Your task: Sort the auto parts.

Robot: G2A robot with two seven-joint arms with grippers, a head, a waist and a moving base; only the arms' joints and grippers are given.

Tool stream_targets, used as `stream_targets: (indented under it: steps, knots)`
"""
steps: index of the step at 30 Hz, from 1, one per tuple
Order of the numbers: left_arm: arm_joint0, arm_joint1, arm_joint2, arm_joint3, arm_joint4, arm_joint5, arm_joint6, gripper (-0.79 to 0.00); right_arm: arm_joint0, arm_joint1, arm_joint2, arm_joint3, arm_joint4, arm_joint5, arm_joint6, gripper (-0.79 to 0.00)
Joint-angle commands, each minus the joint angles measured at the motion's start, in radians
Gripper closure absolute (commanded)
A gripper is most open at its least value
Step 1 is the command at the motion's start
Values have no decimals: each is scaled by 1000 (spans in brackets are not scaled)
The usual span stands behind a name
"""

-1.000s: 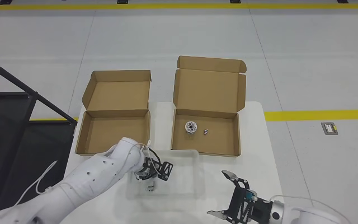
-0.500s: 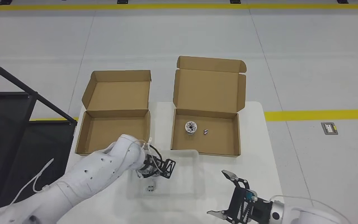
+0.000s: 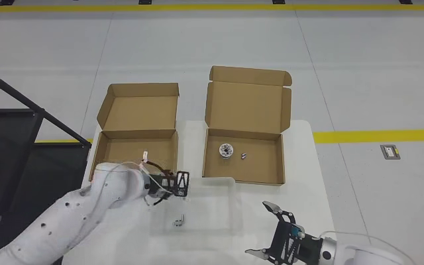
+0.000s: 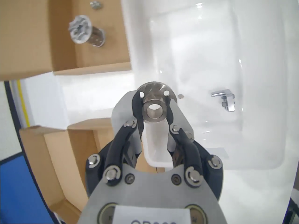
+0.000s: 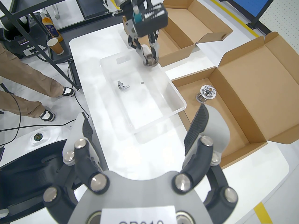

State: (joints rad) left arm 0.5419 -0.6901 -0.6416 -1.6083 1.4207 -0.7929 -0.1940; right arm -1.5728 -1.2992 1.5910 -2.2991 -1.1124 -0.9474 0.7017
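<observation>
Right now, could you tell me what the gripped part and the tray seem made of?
The flanged part looks like bare machined metal: grey, with bright highlights. The tray seems clear glossy plastic: see-through walls with glints.

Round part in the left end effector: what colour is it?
The round part is shiny silver metal, clearest in the left wrist view.

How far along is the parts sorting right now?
Done: a ribbed cylinder and a small fastener lie in the right cardboard box. In hand: the left gripper holds a flanged bushing. Left: a small bracket in the clear tray.
</observation>
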Motion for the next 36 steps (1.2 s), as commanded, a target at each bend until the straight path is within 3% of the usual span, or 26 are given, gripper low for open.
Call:
stream_targets:
  steps: [1,8,16,31,36]
  knots:
    - [80,49,-107,-30,-24,50,24,0,0,0,0,0,0,0,0,-785]
    - [347,161,-411,-43,-121,248,190,0,0,0,0,0,0,0,0,-785]
    - [626,219,-652,16,-209,394,336,0,0,0,0,0,0,0,0,-785]
    - [628,211,-640,33,-241,382,312,0,0,0,0,0,0,0,0,-785]
    - [527,172,-566,132,-320,347,216,0,0,0,0,0,0,0,0,-785]
